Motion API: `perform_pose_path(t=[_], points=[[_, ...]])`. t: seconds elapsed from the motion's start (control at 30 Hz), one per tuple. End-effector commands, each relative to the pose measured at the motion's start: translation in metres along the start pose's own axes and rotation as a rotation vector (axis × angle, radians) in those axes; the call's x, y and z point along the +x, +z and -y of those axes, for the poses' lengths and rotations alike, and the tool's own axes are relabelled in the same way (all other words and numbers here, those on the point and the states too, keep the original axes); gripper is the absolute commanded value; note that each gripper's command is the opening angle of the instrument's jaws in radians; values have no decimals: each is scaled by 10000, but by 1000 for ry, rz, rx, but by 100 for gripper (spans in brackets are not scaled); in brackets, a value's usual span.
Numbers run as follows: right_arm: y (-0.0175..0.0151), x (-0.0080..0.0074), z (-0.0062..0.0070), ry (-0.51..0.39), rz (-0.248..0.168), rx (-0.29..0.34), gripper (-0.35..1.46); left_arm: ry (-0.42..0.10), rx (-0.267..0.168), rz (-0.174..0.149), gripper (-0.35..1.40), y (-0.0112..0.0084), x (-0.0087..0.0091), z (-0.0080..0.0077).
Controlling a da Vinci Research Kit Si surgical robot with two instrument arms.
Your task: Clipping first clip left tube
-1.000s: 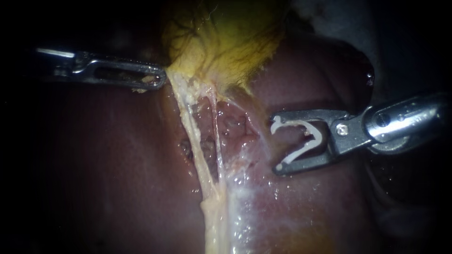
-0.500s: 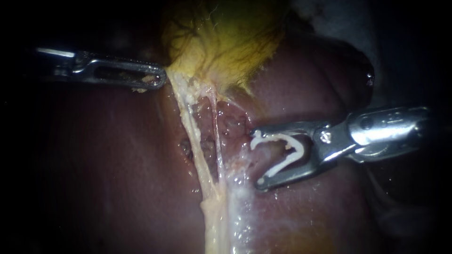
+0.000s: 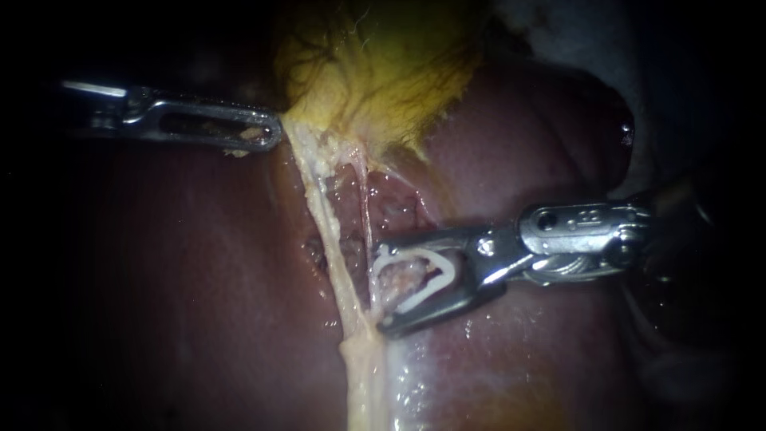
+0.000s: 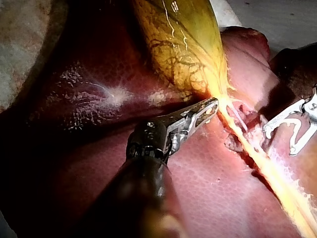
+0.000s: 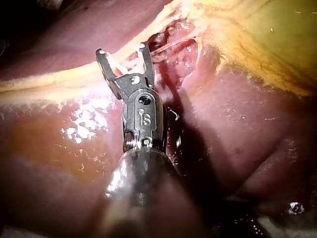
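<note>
Right instrument (image 3: 380, 286) holds a splayed white clip (image 3: 451, 267) in its jaws beside the stringy tube (image 3: 369, 231); left instrument (image 3: 271, 136), jaws clamped, pinches veined yellow gallbladder (image 3: 375, 72).

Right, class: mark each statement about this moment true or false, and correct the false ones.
1. The right instrument carries a white clip. True.
2. The clip is squeezed flat. False: it stands open.
3. The left instrument holds the edge of the gallbladder. True.
4. The two instruments touch each other. False: they are well apart.
5. The gallbladder is dark red. False: it is yellow; the liver is dark red.
</note>
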Motion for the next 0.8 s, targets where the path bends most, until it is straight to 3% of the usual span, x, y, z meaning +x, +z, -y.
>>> perform_pose_path(t=[0.03, 0.4, 0.8], points=[[2, -2, -2, 3, 1, 3, 60, 0, 0, 0, -35, 0, 0, 0], [19, -26, -27, 35, 13, 33, 60, 0, 0, 0, -35, 0, 0, 1], [33, -45, -45, 53, 19, 39, 60, 0, 0, 0, -35, 0, 0, 1]])
